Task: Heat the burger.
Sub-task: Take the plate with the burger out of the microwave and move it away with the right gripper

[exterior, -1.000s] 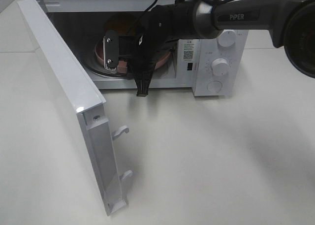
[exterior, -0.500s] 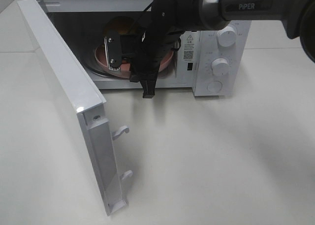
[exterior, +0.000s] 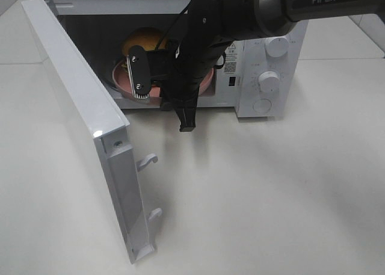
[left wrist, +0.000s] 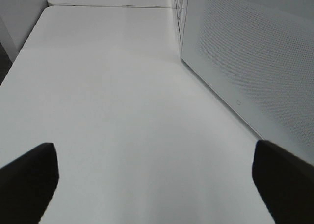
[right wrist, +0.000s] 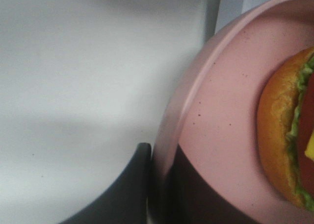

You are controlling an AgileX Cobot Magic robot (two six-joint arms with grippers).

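a white microwave (exterior: 264,64) is standing with its door (exterior: 78,118) swung wide on a pale table (exterior: 271,191), and the burger (exterior: 139,39) is sitting on a pink plate (exterior: 123,82) at the mouth of the oven cavity, its golden bun showing behind the arm. the right arm (exterior: 240,16) is reaching in from the right, its right gripper (right wrist: 159,185) pinching the plate's rim between nearly closed fingers (right wrist: 125,194), one dark finger lying outside the rim and the other on the plate's inner face. in the right wrist view the bun, green lettuce and a red layer are showing at the plate's far side. the left gripper (left wrist: 157,180) is hanging over bare table beside the microwave door's perforated outer face (left wrist: 245,52), its jaws spread fully wide and holding nothing.
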